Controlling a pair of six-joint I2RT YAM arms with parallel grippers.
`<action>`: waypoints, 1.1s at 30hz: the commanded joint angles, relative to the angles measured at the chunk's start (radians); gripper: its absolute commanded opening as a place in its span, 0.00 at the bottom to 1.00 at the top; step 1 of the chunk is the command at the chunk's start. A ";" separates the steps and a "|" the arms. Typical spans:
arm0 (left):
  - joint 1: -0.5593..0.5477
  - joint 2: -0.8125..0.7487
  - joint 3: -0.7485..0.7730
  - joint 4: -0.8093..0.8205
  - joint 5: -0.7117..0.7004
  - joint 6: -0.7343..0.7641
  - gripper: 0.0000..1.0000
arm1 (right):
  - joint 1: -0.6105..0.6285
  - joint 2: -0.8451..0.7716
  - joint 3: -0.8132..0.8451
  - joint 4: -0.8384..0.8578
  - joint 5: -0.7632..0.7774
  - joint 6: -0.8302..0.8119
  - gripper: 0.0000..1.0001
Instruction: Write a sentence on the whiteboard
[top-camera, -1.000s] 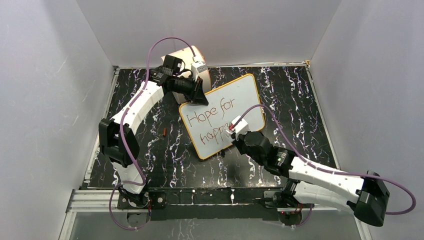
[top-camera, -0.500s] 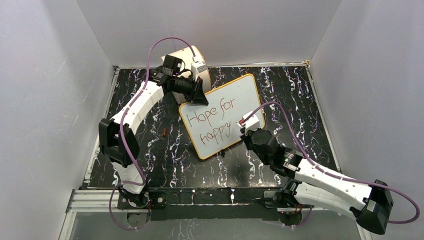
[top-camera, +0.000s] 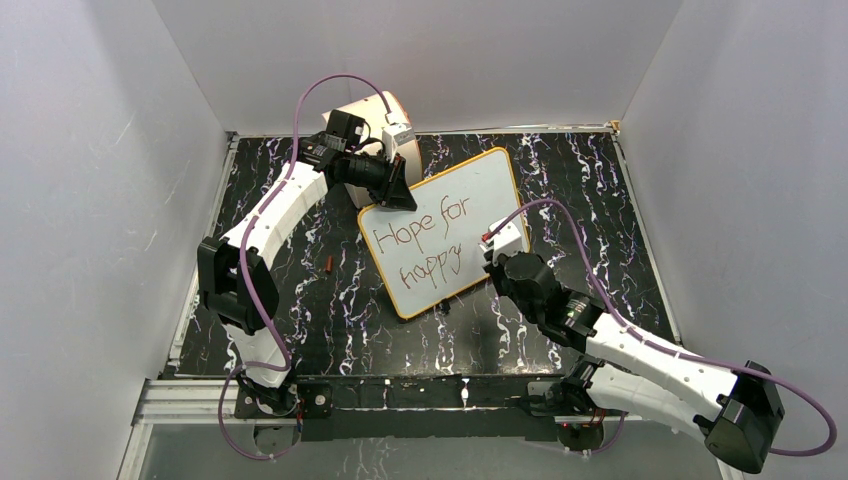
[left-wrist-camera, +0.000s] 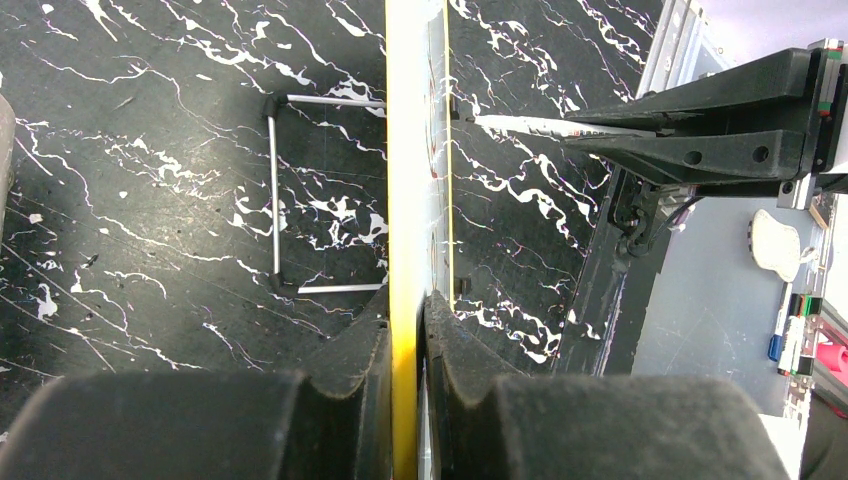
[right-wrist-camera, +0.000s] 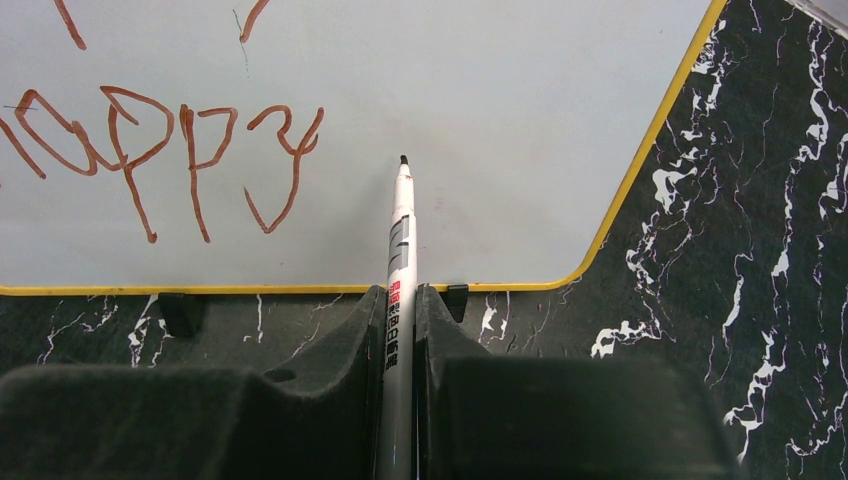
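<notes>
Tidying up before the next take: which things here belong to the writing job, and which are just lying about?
In use:
whiteboard
writing
marker
left claw, clamped on the whiteboard's edge
right claw, gripping the marker

Lying about:
cream drum
small red item

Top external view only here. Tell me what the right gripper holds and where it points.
Observer: The right gripper is shut on a white marker; the tip stands at bare whiteboard, just right of the y in "happy".
Operator: Report the left grip.
Observer: The left gripper is shut on the whiteboard's rim, edge-on, a finger on each face.
Operator: Say what props it.
Observer: A thin wire stand behind it.
</notes>
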 joint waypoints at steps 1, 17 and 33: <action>-0.034 0.018 -0.016 -0.093 -0.069 0.061 0.00 | -0.023 -0.016 -0.004 0.072 -0.030 0.012 0.00; -0.037 0.016 -0.013 -0.097 -0.066 0.062 0.00 | -0.043 0.022 0.011 0.092 -0.067 -0.004 0.00; -0.037 0.021 -0.013 -0.099 -0.066 0.064 0.00 | -0.046 0.057 0.001 0.138 -0.022 -0.004 0.00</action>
